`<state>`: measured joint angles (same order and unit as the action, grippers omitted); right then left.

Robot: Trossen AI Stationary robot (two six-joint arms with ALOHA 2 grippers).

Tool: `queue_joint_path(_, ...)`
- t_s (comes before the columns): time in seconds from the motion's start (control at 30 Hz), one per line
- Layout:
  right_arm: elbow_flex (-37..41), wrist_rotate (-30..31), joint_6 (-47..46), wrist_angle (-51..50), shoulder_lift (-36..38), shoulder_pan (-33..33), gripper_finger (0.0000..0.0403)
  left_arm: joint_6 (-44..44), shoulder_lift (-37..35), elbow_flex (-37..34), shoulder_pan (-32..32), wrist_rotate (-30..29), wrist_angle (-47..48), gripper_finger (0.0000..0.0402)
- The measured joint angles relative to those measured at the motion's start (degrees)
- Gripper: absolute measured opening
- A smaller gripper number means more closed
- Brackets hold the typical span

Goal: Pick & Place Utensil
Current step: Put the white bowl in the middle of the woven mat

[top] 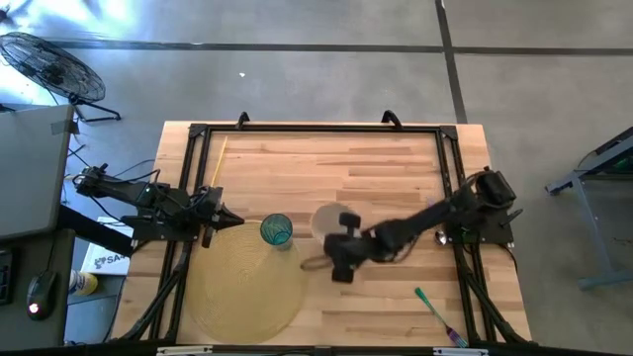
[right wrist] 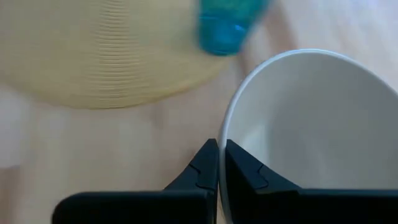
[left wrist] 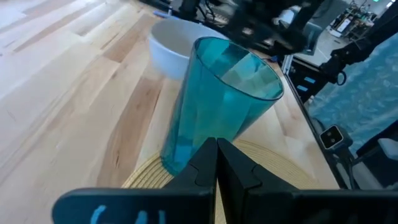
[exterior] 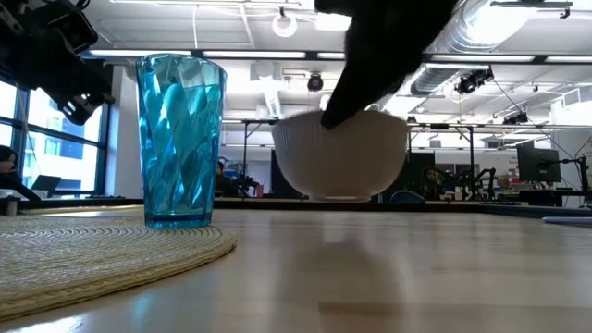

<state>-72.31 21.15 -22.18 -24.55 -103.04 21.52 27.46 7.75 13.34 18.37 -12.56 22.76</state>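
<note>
My workspace: robotics lab or open workshop. Concrete floor, exposed ceiling ducts, strip lights, monitors on benches behind my wooden table, floor fan.

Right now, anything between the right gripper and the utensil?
No object on the bare wood between right gripper and utensil. But its fingers are shut on the white bowl rim, so it isn't free. Left gripper idles.

The left hand has its two dark fingers pressed together just before a blue cup. The cup stands on a woven mat's edge, a white bowl behind it held above the wooden bench.
</note>
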Motion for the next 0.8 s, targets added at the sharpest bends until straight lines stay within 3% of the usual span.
queue_joint_path(0.3,0.0,1.3,-2.4,5.8,-0.5,9.8,0.0004,-0.1,0.0,0.0,0.0,0.0,1.5,0.0001)
queue_joint_path(0.6,-0.4,-0.9,-0.6,17.9,-5.7,11.1,0.0004,-0.1,0.0,0.0,0.0,-0.1,1.4,0.0001)
queue_joint_path(0.8,-11.5,-3.8,4.8,14.7,-12.5,11.1,0.0008,-0.1,0.0,0.0,0.0,-1.0,1.4,0.0001)
